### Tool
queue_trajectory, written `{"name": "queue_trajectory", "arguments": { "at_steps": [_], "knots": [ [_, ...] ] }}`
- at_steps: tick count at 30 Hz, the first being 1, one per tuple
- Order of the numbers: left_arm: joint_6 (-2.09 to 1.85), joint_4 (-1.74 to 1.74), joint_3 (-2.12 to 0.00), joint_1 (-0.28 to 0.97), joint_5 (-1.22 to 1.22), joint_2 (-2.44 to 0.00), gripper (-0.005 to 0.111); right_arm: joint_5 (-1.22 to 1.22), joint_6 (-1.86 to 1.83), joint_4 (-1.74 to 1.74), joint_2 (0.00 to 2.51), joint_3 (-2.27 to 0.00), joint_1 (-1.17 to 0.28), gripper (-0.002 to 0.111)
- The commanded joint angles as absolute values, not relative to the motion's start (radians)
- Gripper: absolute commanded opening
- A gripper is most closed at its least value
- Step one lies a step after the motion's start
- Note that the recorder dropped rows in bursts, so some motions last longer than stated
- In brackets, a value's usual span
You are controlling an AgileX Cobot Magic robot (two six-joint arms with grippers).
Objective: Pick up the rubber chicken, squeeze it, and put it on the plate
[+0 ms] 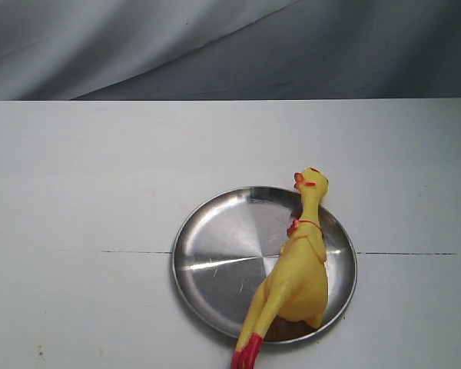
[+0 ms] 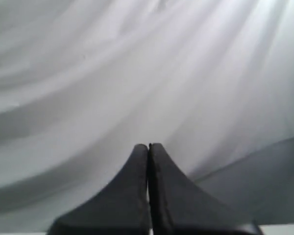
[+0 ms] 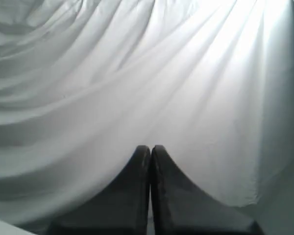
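White table [image 1: 77, 192] with rubber chicken [image 1: 300, 280] across the plate [image 1: 219, 246]; left gripper [image 2: 148, 146] and right gripper [image 3: 150, 147] clenched.

A white bench [image 1: 77, 192] filled the lower three quarters of the exterior frame, with a thin dark seam [image 1: 134, 251] running level across it and a few faint specks [image 1: 40, 352] at the lower left. Grey cloth [image 1: 215, 46] hung in soft folds across the top. Both wrist views showed pale folded cloth behind.
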State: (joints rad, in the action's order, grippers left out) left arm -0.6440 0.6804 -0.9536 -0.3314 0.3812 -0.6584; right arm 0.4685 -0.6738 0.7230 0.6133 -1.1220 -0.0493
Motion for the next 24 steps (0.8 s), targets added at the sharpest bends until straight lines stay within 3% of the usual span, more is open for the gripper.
{"name": "queue_trajectory", "arguments": {
  "at_steps": [1,15,24],
  "knots": [
    [-0.555,0.664,-0.931,-0.338,0.334,-0.57,0.0,0.415,-0.643,0.657,0.519,-1.125,-0.05,0.0],
    [-0.549,0.618,-0.767,-0.338,0.314,-0.279,0.0,0.489,-0.246,0.211,0.271,-1.092,-0.05,0.0],
    [-0.504,0.569,-0.655,-0.338,0.384,-0.15,0.0,0.499,-0.236,0.208,0.093,-0.935,-0.05,0.0]
  ]
}}
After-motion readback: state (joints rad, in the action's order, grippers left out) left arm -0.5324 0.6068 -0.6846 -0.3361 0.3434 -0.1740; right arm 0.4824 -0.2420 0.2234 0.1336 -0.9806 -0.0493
